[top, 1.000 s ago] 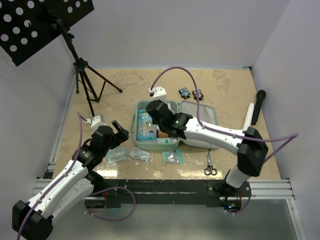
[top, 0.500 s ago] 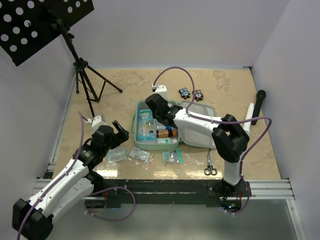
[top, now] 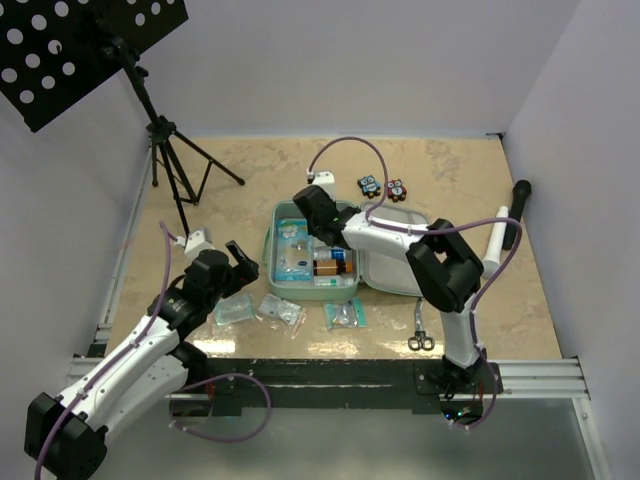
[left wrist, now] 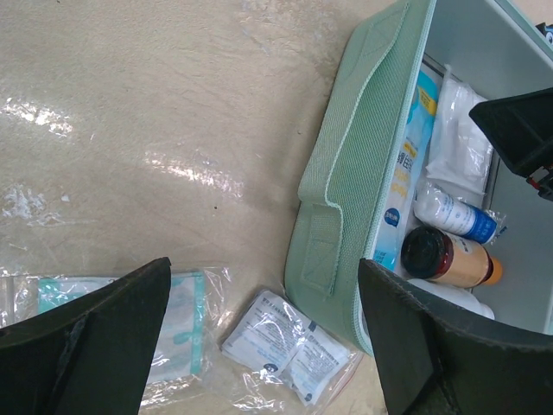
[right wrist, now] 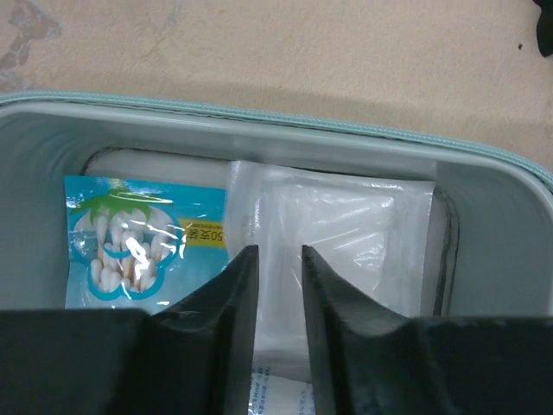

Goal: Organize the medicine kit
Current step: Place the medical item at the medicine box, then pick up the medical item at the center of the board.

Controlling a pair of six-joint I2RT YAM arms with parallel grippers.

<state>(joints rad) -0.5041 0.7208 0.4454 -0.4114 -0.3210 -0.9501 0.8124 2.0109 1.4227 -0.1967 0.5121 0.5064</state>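
Evidently the packing step is in hand. The left gripper [left wrist: 262, 277] hangs spread wide above loose sachets [left wrist: 289, 346] on the table [top: 450, 170], just beside the medicine kit [left wrist: 346, 199], which lies open at mid-table. In its far end the right gripper [right wrist: 278, 259] stands with jaws a sliver apart, pinching nothing, over a clear packet [right wrist: 346, 225]. Sachets and, further right, scissors [top: 420, 338] lie outside. The next move likely calls for closing the right jaws on the clear packet.
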